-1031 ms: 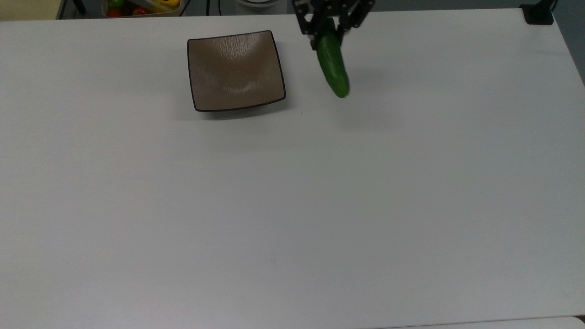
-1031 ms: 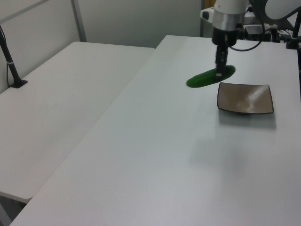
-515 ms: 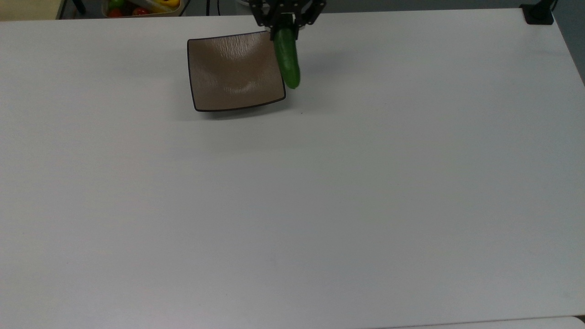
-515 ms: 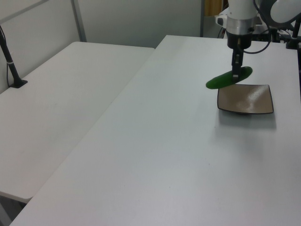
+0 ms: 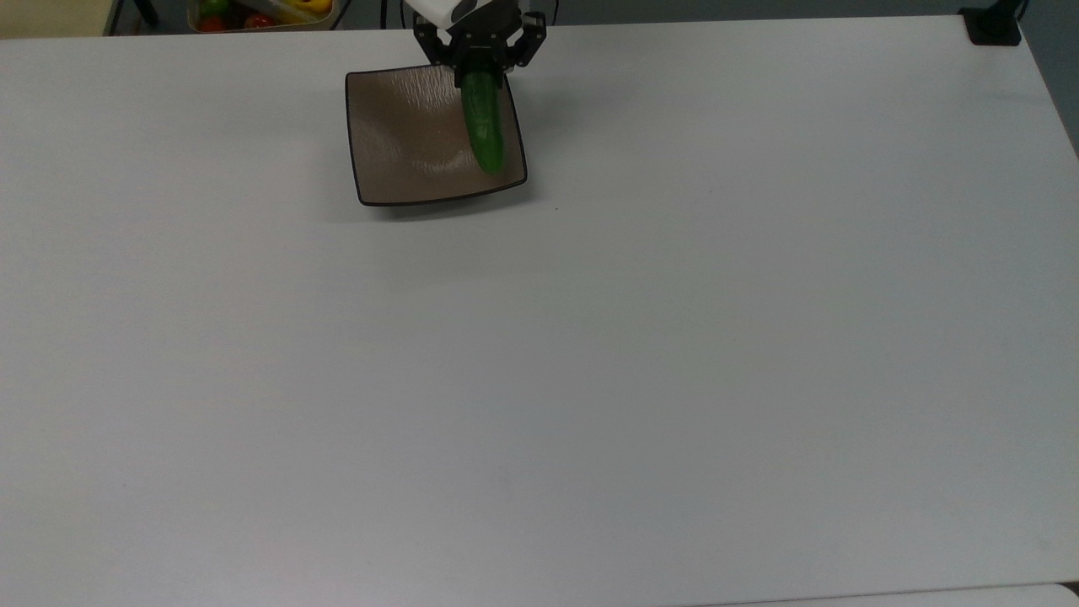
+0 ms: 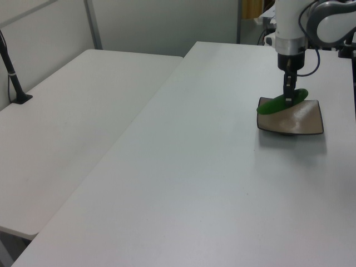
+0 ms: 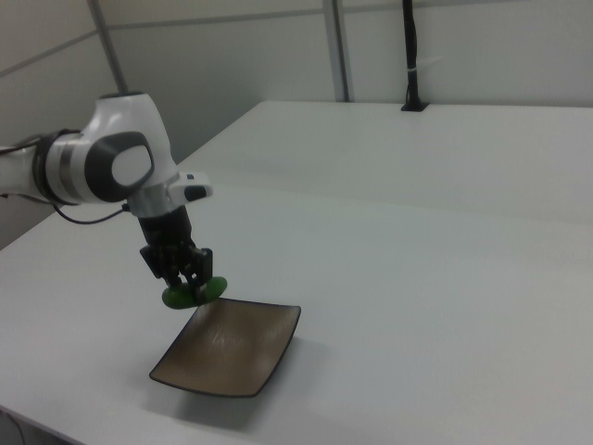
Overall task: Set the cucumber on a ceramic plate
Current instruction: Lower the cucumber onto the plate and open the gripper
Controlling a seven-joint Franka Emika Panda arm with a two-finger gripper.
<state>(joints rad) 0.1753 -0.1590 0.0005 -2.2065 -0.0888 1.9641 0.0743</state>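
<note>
Gripper point(image 5: 478, 61) clenches cucumber point(image 5: 485, 126) at far end, long axis near-horizontal, over ceramic plate point(image 5: 396, 152).

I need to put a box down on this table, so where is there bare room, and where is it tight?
The white table is bare across the top view's whole lower part and right side. It is crowded at the top view's upper left, where the end effector holds the cucumber over the ceramic plate.

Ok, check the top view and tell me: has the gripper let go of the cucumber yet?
No. The gripper is shut on the cucumber, carrying it over the ceramic plate.
</note>
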